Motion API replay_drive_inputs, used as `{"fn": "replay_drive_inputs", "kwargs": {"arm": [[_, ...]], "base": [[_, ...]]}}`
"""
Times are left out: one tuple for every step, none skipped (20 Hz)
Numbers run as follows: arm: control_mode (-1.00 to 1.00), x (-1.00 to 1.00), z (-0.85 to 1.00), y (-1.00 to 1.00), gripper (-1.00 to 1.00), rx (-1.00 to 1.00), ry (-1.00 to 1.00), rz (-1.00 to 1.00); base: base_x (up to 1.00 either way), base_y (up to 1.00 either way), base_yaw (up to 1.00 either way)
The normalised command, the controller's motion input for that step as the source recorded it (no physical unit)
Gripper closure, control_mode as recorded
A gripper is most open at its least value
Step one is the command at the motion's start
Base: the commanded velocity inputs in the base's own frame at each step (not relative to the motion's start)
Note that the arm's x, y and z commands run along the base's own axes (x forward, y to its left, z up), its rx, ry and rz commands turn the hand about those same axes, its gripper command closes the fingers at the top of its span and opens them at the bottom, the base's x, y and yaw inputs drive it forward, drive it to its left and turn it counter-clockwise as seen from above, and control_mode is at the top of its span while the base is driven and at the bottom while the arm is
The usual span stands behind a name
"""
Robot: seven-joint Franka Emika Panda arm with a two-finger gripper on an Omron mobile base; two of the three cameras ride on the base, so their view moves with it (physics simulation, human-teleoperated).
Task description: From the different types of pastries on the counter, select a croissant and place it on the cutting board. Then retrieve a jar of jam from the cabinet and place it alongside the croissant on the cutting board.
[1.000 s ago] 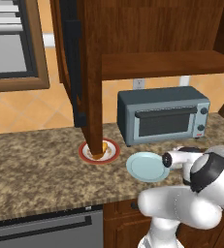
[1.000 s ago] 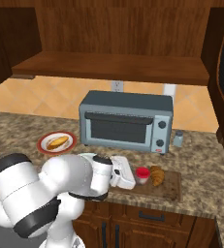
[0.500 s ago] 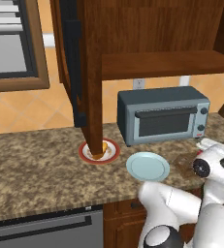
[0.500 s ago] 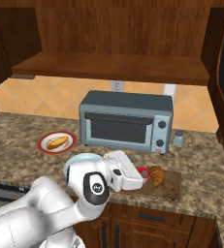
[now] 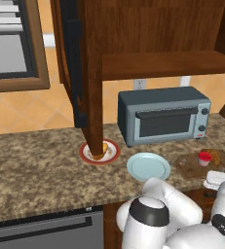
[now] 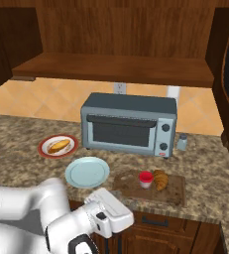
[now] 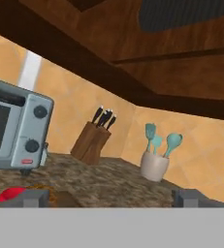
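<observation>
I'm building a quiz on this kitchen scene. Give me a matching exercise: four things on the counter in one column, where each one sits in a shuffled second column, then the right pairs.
Things:
1. jar of jam
2. yellow-orange pastry
3. pale blue plate
4. knife block

Places:
A. on the red-rimmed plate
B. bare counter between the red-rimmed plate and the cutting board
C. on the cutting board, beside the croissant
D. by the back wall, next to the utensil holder

Pairs: 1-C, 2-A, 3-B, 4-D

Yellow-orange pastry [image 5: 100,148] half behind the cabinet door [image 5: 89,73]; jam jar [image 7: 12,194] clipped at hand view's bottom
</observation>
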Motion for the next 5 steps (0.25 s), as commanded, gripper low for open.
{"fn": "replay_drive_inputs", "kwargs": {"arm": [[-1.0, -0.82, 0.0, 1.0, -1.0, 0.0, 0.2, 0.41], [-1.0, -0.88, 0.0, 1.0, -1.0, 0.0, 0.18, 0.41], [-1.0, -0.89, 0.0, 1.0, -1.0, 0.0, 0.19, 0.41], [-1.0, -0.95, 0.0, 1.0, -1.0, 0.0, 0.15, 0.41], [-1.0, -0.98, 0.0, 1.0, -1.0, 0.0, 0.15, 0.41]], "base": [[0.0, 0.0, 0.0], [0.0, 0.0, 0.0], [0.0, 0.0, 0.0], [0.0, 0.0, 0.0], [0.0, 0.0, 0.0]]}}
